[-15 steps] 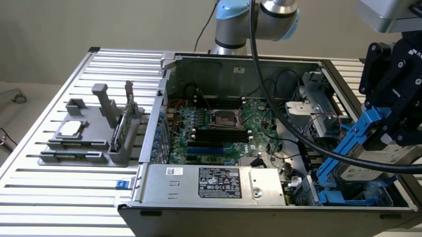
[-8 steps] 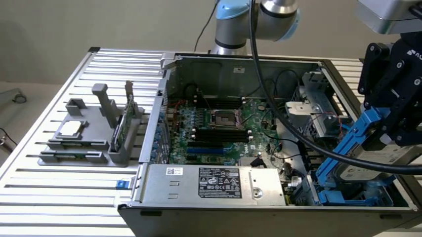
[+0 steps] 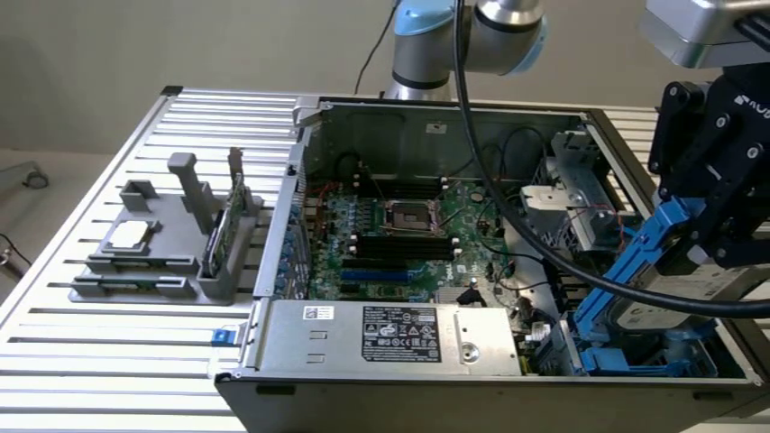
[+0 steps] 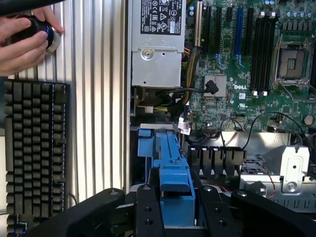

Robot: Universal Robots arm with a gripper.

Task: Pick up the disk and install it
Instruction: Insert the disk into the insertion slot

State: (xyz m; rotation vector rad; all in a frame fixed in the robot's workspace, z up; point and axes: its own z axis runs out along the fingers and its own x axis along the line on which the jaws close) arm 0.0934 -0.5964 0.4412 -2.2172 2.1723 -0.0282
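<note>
The disk (image 3: 647, 317) is a silver-grey drive in a bright blue carrier. It hangs tilted, edge-down, over the drive bay (image 3: 673, 368) at the front corner of the open computer case (image 3: 361, 338), on the exterior view's right. My gripper (image 3: 708, 236) is shut on the carrier's upper end. In the wrist view the blue carrier of the disk (image 4: 170, 163) sits clamped between the two black fingers (image 4: 148, 212) of my gripper (image 4: 178, 213), pointing down into the bay beside the case wall.
Inside the case are the motherboard (image 3: 409, 230) and silver power supply (image 3: 385, 336). A thick black cable (image 3: 542, 244) hangs across the case. A grey fixture (image 3: 169, 244) stands on the exterior view's left. A keyboard (image 4: 34, 143) and a person's hand (image 4: 24, 42) lie beside the case.
</note>
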